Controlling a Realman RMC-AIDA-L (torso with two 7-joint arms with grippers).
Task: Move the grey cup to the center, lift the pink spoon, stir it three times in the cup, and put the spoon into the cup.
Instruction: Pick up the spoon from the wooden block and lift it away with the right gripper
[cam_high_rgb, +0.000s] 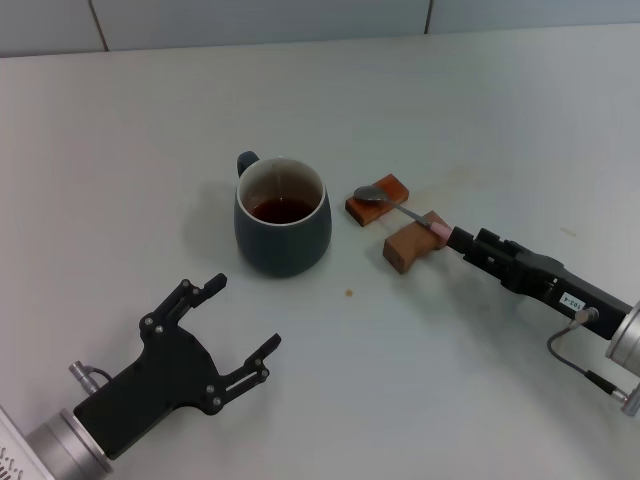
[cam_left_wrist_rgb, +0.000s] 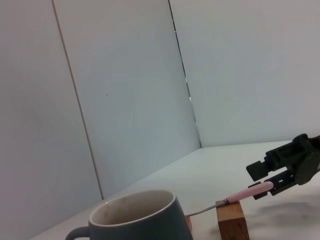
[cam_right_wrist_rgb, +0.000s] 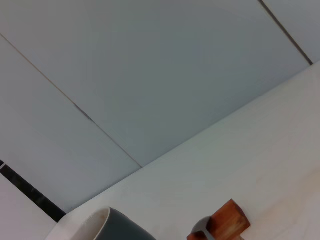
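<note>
Fingers of the right gripper (cam_high_rgb: 452, 237) pinch the pink end of the spoon (cam_high_rgb: 400, 211), which lies across two wooden blocks (cam_high_rgb: 378, 200) beside the grey cup (cam_high_rgb: 283, 215) at mid-table (cam_high_rgb: 480, 110). Near the cup, the left gripper (cam_high_rgb: 238, 327) hovers with jaws spread, holding nothing.

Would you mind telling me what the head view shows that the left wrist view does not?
Only the head view shows the left gripper, open and clear of the cup, the brown residue inside the cup, the spoon's bowl resting on the far block, and a bare stretch of table. The left wrist view shows more of the wall panels behind. Both show the cup, the spoon lying across the near block, and the right gripper closed on its pink handle.
</note>
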